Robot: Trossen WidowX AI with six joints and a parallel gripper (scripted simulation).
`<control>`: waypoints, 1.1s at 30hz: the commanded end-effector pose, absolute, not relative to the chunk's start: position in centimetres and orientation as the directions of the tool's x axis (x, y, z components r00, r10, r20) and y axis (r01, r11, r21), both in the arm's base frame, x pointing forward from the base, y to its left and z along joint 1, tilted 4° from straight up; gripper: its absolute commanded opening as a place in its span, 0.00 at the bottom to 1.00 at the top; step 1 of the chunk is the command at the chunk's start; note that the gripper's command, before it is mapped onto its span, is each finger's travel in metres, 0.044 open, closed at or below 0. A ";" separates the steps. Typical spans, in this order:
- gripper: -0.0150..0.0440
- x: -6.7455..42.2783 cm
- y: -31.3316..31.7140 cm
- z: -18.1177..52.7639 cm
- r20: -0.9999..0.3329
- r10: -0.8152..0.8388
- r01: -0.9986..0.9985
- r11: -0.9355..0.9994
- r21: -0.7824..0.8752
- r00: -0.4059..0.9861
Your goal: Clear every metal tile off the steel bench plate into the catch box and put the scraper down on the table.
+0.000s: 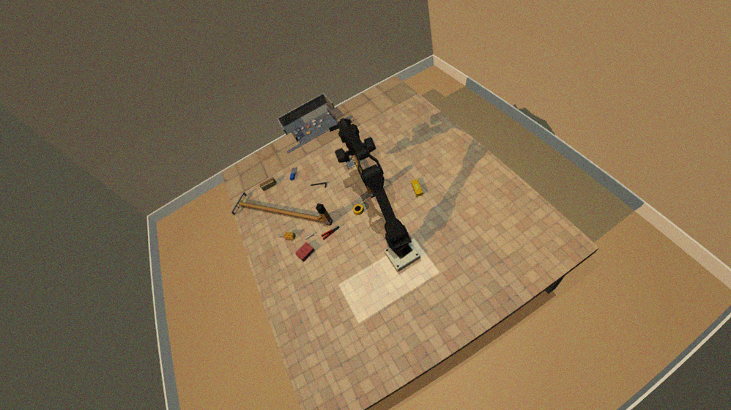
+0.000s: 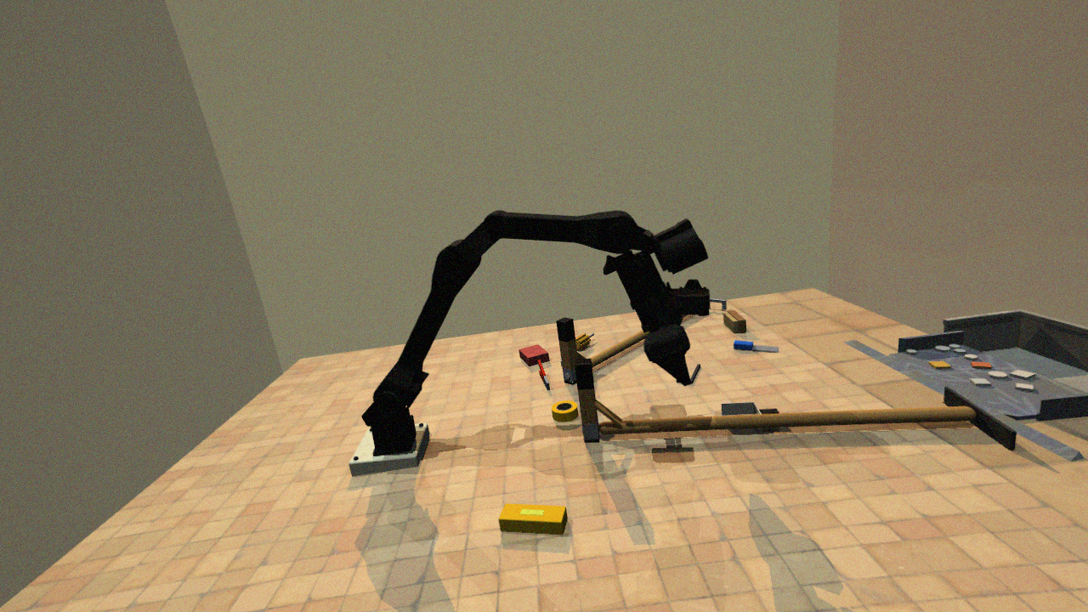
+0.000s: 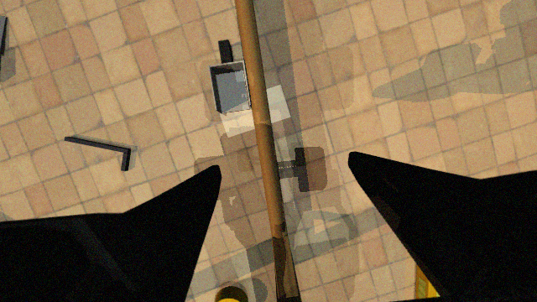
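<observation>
The long scraper (image 2: 798, 417) (image 3: 262, 126) lies flat on the table, a brown pole with a dark upright post at the near end. Its dark blade (image 2: 981, 418) rests at the edge of the steel bench plate (image 2: 875, 354). My gripper (image 2: 688, 374) (image 3: 284, 164) is open and empty. It hovers just above the pole near its post end, one finger on each side. Several small metal tiles (image 2: 981, 365) (image 1: 312, 125) lie on the grey surface in front of the catch box (image 2: 988, 328) (image 1: 305, 109).
A second, shorter scraper (image 1: 283, 209) (image 2: 609, 349) lies further off. A small grey open box (image 3: 231, 85) (image 2: 739, 408) sits beside the pole, a hex key (image 3: 101, 147) to its left. A yellow tape roll (image 2: 564, 410), a yellow block (image 2: 532, 517), a red block (image 2: 534, 353) and a blue tool (image 2: 749, 346) are scattered around.
</observation>
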State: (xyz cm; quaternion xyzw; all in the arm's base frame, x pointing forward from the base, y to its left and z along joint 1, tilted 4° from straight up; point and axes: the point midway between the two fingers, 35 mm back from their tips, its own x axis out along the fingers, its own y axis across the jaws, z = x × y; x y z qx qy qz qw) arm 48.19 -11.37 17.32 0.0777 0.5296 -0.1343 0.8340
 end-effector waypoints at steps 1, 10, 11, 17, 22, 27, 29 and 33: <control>1.00 47.3 -11.0 18.3 -0.895 -0.150 0.302 0.953 -0.018 0.419; 1.00 45.4 -10.2 19.8 -0.881 -0.156 0.296 0.955 -0.019 0.448; 1.00 45.2 -10.1 20.0 -0.879 -0.157 0.295 0.955 -0.019 0.451; 1.00 43.9 -9.6 20.8 -0.868 -0.161 0.292 0.956 -0.019 0.469; 1.00 42.7 -9.1 21.4 -0.859 -0.164 0.289 0.957 -0.020 0.484; 1.00 41.5 -8.7 21.9 -0.850 -0.166 0.286 0.958 -0.019 0.499; 1.00 41.0 -8.6 22.1 -0.847 -0.167 0.284 0.958 -0.019 0.505; 1.00 40.1 -8.3 22.4 -0.839 -0.170 0.282 0.959 -0.021 0.517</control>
